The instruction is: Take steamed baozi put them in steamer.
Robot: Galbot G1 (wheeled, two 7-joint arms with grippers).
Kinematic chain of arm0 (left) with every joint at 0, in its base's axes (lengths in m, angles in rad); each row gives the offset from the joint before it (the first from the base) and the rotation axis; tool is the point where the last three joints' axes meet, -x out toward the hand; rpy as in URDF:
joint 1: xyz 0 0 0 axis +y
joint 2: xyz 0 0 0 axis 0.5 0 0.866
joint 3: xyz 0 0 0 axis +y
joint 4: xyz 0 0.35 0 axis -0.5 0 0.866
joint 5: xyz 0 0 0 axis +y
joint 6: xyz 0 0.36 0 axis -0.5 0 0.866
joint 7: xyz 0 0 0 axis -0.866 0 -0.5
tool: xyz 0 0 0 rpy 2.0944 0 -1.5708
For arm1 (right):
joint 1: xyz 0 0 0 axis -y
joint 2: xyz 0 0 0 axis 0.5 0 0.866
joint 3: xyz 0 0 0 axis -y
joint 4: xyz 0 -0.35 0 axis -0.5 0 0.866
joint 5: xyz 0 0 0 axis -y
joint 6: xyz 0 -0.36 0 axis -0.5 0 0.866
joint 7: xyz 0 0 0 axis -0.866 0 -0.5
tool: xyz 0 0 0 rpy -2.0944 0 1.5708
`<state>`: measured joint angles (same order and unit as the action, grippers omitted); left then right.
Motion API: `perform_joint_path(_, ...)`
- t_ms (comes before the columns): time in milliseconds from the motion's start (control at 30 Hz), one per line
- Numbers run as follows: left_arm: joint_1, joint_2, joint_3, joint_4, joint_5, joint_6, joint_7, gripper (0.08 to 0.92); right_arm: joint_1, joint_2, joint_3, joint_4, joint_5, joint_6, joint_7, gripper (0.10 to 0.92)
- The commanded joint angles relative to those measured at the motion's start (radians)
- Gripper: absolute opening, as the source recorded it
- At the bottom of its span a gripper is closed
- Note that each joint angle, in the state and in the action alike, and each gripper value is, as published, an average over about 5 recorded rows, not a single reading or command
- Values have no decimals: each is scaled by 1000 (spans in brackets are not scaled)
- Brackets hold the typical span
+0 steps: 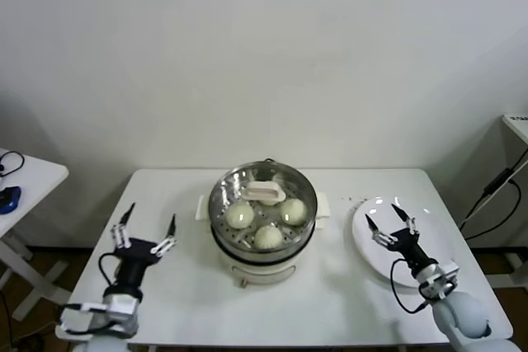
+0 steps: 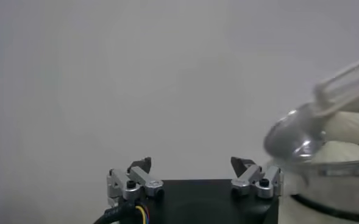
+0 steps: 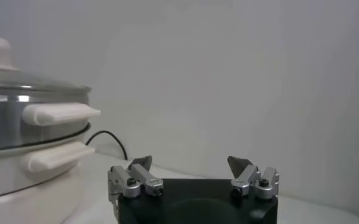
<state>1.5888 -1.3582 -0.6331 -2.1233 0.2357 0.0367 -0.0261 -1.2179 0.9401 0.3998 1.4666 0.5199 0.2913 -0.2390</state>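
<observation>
Buns sitting in steamer (image 1: pixel 262 241); lid on.
Left gripper (image 1: pixel 147 230) and right gripper (image 1: pixel 389 222) are flanking it, both hanging wide and empty; retreat without clipping handles.

Head overhead; wrists low (sharing steamer (image 1: pixel 262 213)).

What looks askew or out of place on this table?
The glass lid sits level on the steamer, its handle at the middle, not propped on the baozi. Nothing looks spilled or damaged.
</observation>
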Motion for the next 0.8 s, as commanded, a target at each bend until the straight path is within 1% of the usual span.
perform_joint_path(33, 121, -98, -247, 175, -401, -314, 61, 823, -28, 4, -2, 33, 27, 24, 19, 823)
perform_joint_path(267, 97, -103, -238, 232, -364, -324, 59, 823, -49, 4, 2, 33, 28, 39, 28, 823)
perform_joint_path(800, 83, -96, -204, 235, -329, -280, 78, 823, -112, 20, 11, 95, 37, 68, 32, 823)
